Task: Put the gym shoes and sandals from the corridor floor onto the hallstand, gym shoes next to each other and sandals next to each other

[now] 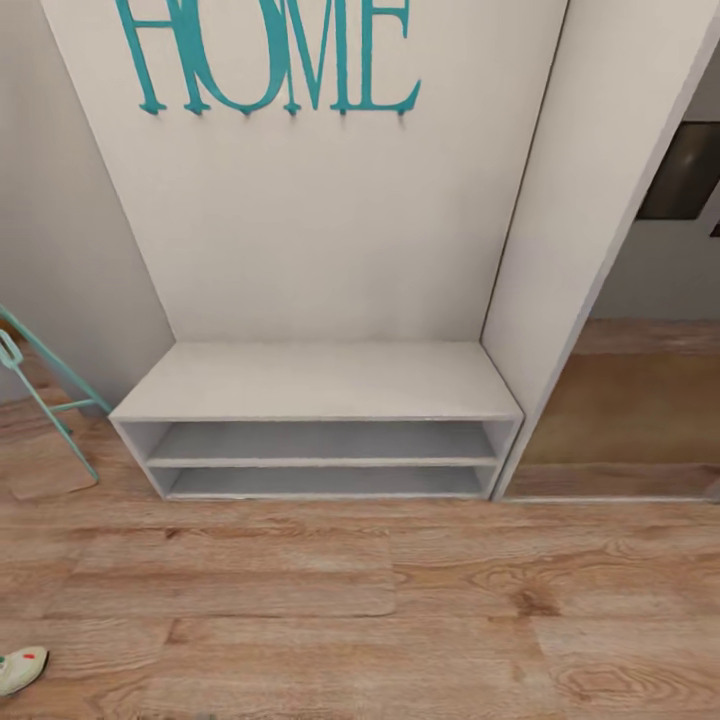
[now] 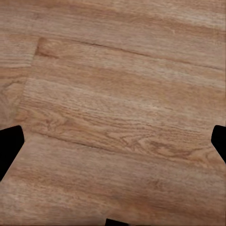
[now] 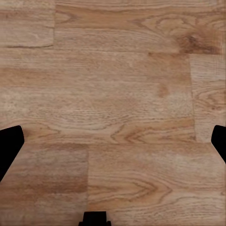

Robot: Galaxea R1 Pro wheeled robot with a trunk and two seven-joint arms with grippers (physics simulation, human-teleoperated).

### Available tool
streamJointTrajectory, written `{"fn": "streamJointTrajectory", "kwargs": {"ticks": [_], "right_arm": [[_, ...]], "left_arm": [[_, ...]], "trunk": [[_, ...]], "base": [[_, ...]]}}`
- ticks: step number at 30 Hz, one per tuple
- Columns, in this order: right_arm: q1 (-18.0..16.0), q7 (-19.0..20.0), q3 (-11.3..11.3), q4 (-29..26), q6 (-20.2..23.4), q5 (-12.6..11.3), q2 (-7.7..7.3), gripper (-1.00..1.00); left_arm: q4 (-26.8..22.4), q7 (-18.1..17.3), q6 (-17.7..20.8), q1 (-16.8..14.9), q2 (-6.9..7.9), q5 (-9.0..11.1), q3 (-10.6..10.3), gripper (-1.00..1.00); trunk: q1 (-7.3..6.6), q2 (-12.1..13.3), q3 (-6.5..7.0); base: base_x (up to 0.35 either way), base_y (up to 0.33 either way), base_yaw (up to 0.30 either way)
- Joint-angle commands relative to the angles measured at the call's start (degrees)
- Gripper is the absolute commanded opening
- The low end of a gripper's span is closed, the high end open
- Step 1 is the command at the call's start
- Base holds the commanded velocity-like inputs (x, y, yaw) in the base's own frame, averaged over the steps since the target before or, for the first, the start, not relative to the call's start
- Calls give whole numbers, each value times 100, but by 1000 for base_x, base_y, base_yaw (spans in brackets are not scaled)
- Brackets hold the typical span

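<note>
Two open shelves and a bench top on the hallstand (image 1: 318, 385), all bare, set against the white back panel under teal HOME lettering (image 1: 268, 55). Wide stretch of corridor floor (image 1: 400, 610) in front, wood planks, nothing lying on it near the rack. Teal metal frame (image 1: 45, 385) leaning off to the left of the unit. One gym shoe (image 1: 20, 668) just peeking in at the lower left edge of the head view, well apart from the rack; second shoe and both sandals not seen. Left gripper (image 2: 113, 141) and right gripper (image 3: 113, 141) spread wide over bare planks, dark fingertips at the sides of each wrist view, nothing between them. Judged still at the fetch stage: best to turn left toward that shoe, lower a spread pincer over its midsection, close across the width, then lift clear before swinging back to the bench
</note>
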Motion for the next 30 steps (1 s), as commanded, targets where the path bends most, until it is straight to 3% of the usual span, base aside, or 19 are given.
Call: {"fn": "streamJointTrajectory", "kwargs": {"ticks": [1, 30], "right_arm": [[-1, -3, -4, 2, -17, 1, 0, 100], [-1, -3, -4, 2, -14, 1, 0, 100]], "left_arm": [[7, 2, -20, -5, 1, 30, -12, 100], [7, 2, -20, -5, 3, 30, -12, 100]], "trunk": [[-1, -2, -10], [-1, -2, -161]], "base": [[0, 0, 242], [0, 0, 242]]}}
